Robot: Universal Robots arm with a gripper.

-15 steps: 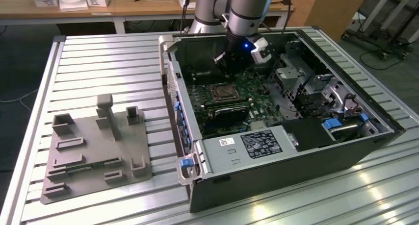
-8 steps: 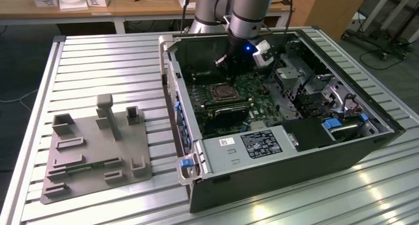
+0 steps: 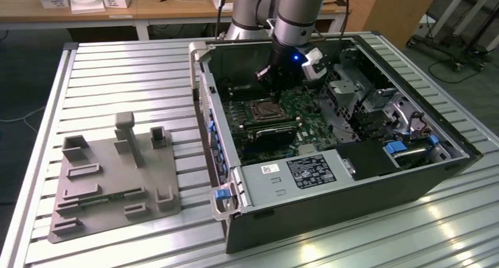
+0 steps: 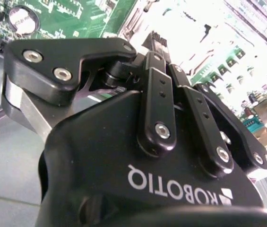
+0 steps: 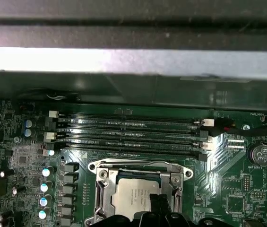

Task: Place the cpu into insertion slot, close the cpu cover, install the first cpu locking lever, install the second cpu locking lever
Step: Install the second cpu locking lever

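The cpu (image 5: 132,195) lies flat in the insertion slot (image 3: 265,110) on the green motherboard, its pale metallic top showing. Around it sits the cpu cover (image 5: 140,166), a silvery frame that looks lowered over the chip's edges. I cannot make out the locking levers as separate parts. My gripper (image 5: 155,204) hangs just above the chip, its dark fingers (image 5: 153,201) together and holding nothing. In the exterior view the gripper (image 3: 274,91) reaches down inside the open computer case, just behind the slot. The second wrist view shows the gripper (image 4: 159,47) body with its links drawn close.
Memory slots (image 5: 128,128) run along the far side of the socket, with a coin battery (image 5: 261,153) beside them. The case wall (image 3: 204,104) and a labelled grey box (image 3: 300,171) hem in the board. A grey fixture plate (image 3: 117,180) lies on the table at the exterior view's left.
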